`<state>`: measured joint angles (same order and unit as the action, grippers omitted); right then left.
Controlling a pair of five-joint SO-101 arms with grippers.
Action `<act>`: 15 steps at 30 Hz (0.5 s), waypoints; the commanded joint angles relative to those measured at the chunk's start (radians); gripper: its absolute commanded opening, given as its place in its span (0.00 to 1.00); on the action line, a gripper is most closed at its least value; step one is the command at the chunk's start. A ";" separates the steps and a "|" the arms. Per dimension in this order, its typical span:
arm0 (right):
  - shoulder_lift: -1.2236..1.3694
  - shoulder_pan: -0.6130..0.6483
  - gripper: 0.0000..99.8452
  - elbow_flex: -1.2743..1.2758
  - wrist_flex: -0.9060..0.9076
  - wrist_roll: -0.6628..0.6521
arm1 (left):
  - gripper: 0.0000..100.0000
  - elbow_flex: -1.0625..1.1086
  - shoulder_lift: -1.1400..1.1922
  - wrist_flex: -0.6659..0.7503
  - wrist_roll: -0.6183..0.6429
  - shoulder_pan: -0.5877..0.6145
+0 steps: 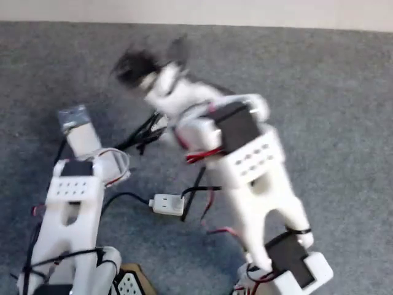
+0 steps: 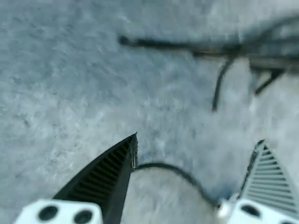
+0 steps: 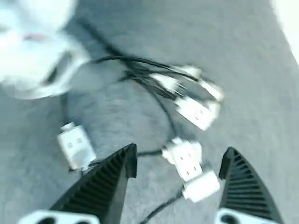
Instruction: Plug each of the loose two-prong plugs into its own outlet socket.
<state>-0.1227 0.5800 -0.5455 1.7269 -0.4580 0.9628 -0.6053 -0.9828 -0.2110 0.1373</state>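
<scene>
Grey carpet (image 1: 331, 92) seen under both arms. Right gripper (image 3: 180, 149) held wide open, nothing gripped. White connector block (image 3: 187, 159) framed between its fingers, smaller white piece (image 3: 202, 185) just beside it, contact not made out. Black cable bundle (image 3: 140, 70) fanned out beyond. Left gripper (image 2: 198, 139) spread open too, empty, and single black cord (image 2: 173, 169) seen looping between its fingers. White outlet socket (image 1: 167, 204) laid on carpet between two arms, apart from both grippers.

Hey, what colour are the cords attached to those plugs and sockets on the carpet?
The cords are black, clearest in the right wrist view.
</scene>
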 commanded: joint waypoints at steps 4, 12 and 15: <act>-0.191 -0.424 0.27 0.153 0.033 0.144 | 0.38 -0.263 0.061 -0.419 -0.353 -0.147; -0.536 -0.573 0.27 1.109 -0.361 0.147 | 0.38 -0.343 0.068 -0.560 -0.644 -0.206; -0.702 -0.573 0.27 1.481 -0.558 0.147 | 0.38 -0.305 0.068 -0.557 -0.796 -0.231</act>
<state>-0.6521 0.0199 0.5240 1.3663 -0.3199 0.6529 -0.5378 -1.5321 -0.8585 -0.0667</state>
